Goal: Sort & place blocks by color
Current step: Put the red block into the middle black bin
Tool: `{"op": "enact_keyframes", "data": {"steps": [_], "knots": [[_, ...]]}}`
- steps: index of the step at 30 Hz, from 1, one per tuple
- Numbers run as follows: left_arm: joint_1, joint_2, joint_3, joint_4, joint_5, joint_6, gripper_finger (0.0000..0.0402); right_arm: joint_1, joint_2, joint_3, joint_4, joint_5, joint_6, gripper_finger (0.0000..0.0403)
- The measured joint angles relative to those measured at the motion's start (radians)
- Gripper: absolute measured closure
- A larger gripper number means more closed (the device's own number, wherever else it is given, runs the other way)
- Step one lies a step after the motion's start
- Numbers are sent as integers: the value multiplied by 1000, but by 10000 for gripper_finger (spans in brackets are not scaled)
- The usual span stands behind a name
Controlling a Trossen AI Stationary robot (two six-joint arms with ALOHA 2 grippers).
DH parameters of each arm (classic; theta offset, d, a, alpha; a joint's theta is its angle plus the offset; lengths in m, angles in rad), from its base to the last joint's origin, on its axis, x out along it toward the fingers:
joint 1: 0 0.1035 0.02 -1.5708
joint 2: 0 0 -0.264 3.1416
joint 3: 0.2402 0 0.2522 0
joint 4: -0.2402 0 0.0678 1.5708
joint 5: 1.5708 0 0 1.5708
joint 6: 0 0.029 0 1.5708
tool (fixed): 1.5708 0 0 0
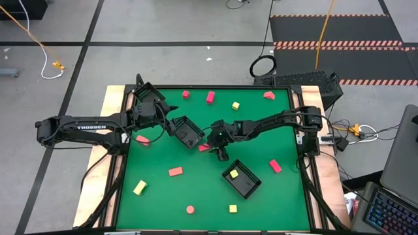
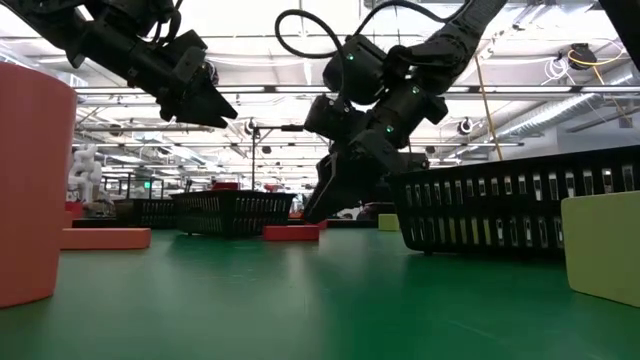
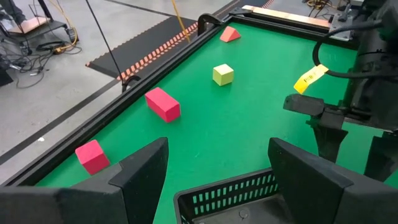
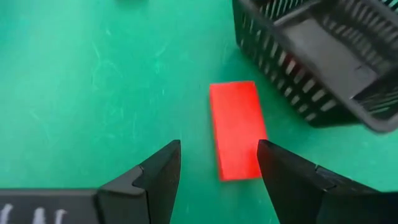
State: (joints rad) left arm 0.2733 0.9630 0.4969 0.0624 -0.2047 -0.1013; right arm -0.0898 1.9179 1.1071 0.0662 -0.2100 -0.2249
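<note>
Red and yellow blocks lie scattered on the green table. My right gripper (image 1: 221,149) (image 4: 217,149) is open and points down over a flat red bar (image 4: 236,129) (image 1: 204,147), which lies on the mat beside a black tray (image 1: 187,132) (image 4: 323,62). One fingertip stands on each side of the bar's near end, and I see no touch. My left gripper (image 1: 174,121) (image 3: 219,146) is open and hovers raised over that tray's rim (image 3: 230,193). A second black tray (image 1: 241,179) holds a yellow block (image 1: 234,173).
Near the far edge lie red blocks (image 1: 185,94), (image 1: 210,97), (image 1: 268,95) and a yellow cube (image 1: 235,105). Other blocks lie at left (image 1: 142,139), (image 1: 176,172), (image 1: 140,188), near the front (image 1: 190,210), (image 1: 232,209) and at right (image 1: 275,166). A raised dark rim (image 1: 295,130) borders the mat.
</note>
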Motion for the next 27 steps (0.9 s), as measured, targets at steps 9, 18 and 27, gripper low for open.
{"op": "enact_keyframes", "data": {"steps": [9, 18, 27], "knots": [[0, 0, 0, 0, 0, -2, 124, 0, 17, -12, 55, 29, 3, 197], [0, 0, 0, -2, 0, -2, 124, 0, 63, -12, 95, 29, 22, 198], [0, 0, 0, -6, 0, 0, 124, 5, 63, -12, 88, 28, -11, 254]]}}
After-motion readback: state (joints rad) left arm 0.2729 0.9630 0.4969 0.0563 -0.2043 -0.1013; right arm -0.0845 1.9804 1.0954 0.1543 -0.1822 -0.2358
